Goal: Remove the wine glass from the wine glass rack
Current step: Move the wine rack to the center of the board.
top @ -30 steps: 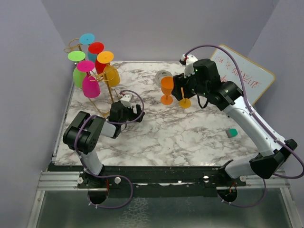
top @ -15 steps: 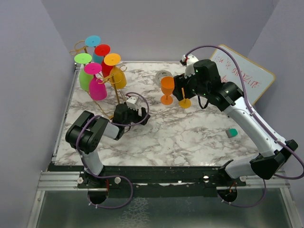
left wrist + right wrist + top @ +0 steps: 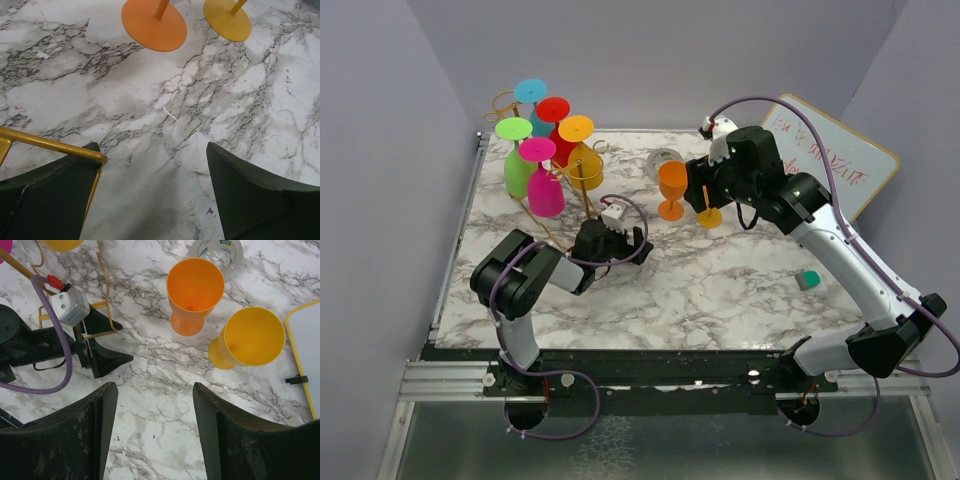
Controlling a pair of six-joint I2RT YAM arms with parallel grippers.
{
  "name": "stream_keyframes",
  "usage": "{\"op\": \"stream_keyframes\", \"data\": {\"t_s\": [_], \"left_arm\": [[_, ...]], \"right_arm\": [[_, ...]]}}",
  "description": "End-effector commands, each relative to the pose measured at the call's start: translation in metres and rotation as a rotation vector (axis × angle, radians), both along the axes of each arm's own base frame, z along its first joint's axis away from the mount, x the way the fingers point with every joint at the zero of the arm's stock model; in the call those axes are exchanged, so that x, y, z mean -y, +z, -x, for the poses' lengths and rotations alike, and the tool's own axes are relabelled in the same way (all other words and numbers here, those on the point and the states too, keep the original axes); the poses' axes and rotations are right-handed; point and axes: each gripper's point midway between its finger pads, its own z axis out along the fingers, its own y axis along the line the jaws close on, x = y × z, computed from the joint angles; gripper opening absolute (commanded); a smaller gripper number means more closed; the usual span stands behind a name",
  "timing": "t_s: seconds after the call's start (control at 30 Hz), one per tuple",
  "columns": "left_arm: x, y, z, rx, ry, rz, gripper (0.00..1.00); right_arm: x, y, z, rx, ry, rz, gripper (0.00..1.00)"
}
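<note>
Two grippers, both with jaws apart and nothing clamped. My left gripper [image 3: 152, 155] lies low on the marble tabletop [image 3: 165, 100] at the foot of the wine glass rack [image 3: 586, 190], spread wide. A corner of the rack's gold base wire rests against one finger [image 3: 55, 195]. My right gripper [image 3: 152, 390] hovers well right of the rack, partly open, over bare marble. Also right of the rack, an orange glass [image 3: 195, 295] and a yellow glass [image 3: 250, 337] stand upright, side by side. On the rack's arms five glasses hang bowl-down: green wine glass [image 3: 517, 170], pink wine glass [image 3: 546, 192], red wine glass [image 3: 560, 140], amber wine glass [image 3: 585, 165], teal wine glass [image 3: 531, 92].
</note>
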Motion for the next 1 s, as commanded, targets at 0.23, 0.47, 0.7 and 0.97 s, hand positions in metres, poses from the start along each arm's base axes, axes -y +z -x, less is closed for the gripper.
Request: {"op": "stream_keyframes", "data": {"t_s": [0.23, 0.47, 0.7, 0.97], "left_arm": [[0.030, 0.001, -0.006, -0.053, 0.000, 0.059, 0.90], [0.037, 0.009, 0.006, -0.056, -0.072, 0.073, 0.94], [0.038, 0.011, 0.018, -0.057, -0.125, 0.064, 0.97], [0.032, 0.018, 0.016, 0.054, -0.092, -0.040, 0.97]], "right_arm": [[0.009, 0.006, 0.002, 0.031, -0.035, 0.008, 0.67], [0.011, 0.010, 0.000, 0.046, -0.056, -0.003, 0.68], [0.009, 0.008, -0.001, 0.041, -0.059, -0.018, 0.68], [0.007, 0.004, -0.001, 0.032, -0.057, -0.023, 0.69]]}}
